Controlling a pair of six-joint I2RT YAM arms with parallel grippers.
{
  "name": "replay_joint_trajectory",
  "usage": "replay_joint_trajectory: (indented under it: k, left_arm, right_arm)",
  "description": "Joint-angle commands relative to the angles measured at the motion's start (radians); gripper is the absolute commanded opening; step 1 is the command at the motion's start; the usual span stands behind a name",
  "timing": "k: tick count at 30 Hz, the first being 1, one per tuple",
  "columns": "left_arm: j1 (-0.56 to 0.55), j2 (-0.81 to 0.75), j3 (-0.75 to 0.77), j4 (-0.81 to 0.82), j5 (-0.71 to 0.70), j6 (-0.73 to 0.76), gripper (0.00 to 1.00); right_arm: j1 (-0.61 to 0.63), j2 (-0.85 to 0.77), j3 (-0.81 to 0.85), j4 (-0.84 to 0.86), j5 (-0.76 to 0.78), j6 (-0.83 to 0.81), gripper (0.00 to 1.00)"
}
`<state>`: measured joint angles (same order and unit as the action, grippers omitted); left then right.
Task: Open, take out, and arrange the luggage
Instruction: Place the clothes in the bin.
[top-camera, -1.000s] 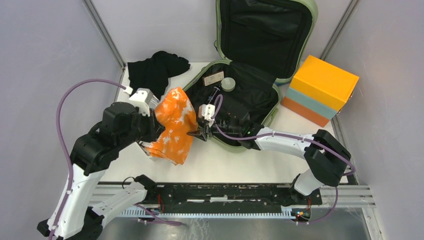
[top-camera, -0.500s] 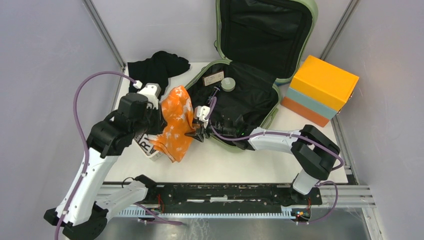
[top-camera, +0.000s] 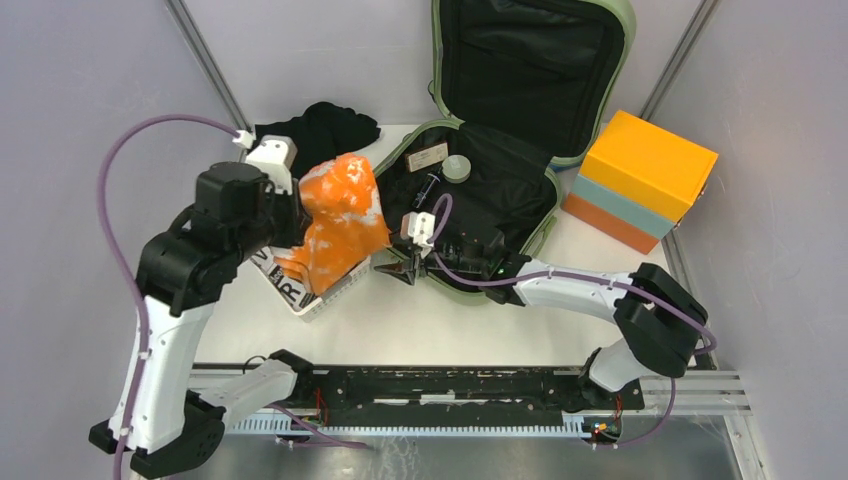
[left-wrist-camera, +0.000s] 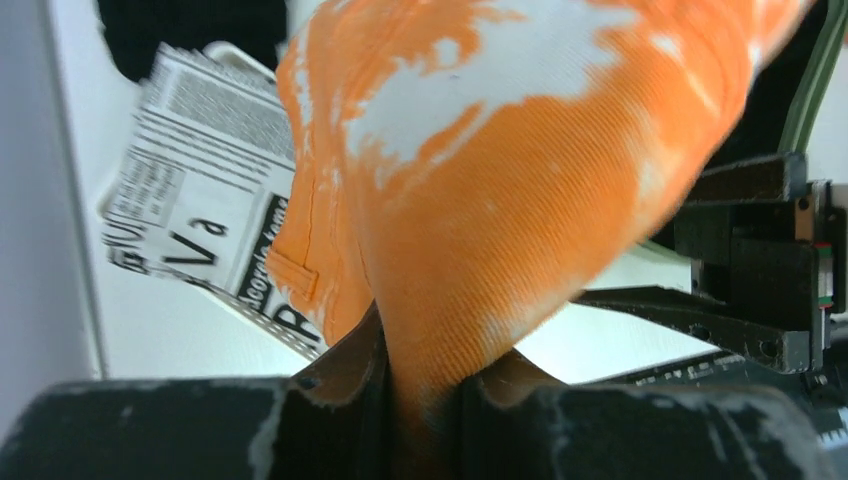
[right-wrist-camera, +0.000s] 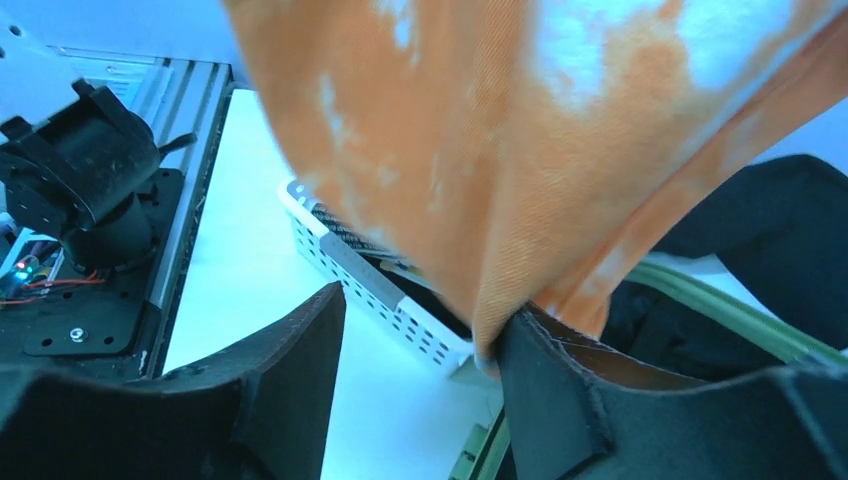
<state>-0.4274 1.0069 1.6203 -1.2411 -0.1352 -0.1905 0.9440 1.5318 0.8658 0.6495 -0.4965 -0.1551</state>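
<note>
My left pincer (left-wrist-camera: 420, 385) is clamped tight on a fold of the orange-and-white cloth (left-wrist-camera: 520, 180), holding it up over the white basket (top-camera: 335, 292) and the printed paper (left-wrist-camera: 190, 215) inside. My right pincer (right-wrist-camera: 420, 315) stands open just beside it with nothing in its grasp; the cloth's hem brushes the inner face of one finger (right-wrist-camera: 560, 390). Beyond, the luggage (top-camera: 520, 195) lies open mid-table, its lid raised behind it and small items in its base. A black garment (top-camera: 315, 135) lies to its left, an orange and light-blue box (top-camera: 640, 175) to its right.
</note>
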Motion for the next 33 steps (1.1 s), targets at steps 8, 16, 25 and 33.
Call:
replay_joint_trajectory:
  k: [8,16,25,33]
  left_arm:
    - [0.005,-0.029,0.073,0.197,-0.349,0.268,0.02]
    - [0.005,-0.024,0.023,0.337,-0.546,0.43,0.02]
    - [0.024,-0.056,-0.229,0.781,-0.673,0.772,0.02]
    - [0.253,0.115,-0.14,0.875,-0.546,0.796,0.02]
  right_arm:
    - [0.088,0.327,0.457,-0.076,0.16,0.285,0.35]
    - [0.074,0.379,0.565,-0.09,0.293,0.353,0.98]
    - [0.0,0.249,0.352,0.012,0.232,0.315,0.98]
    - [-0.037,0.174,0.217,0.054,0.185,0.349,0.98]
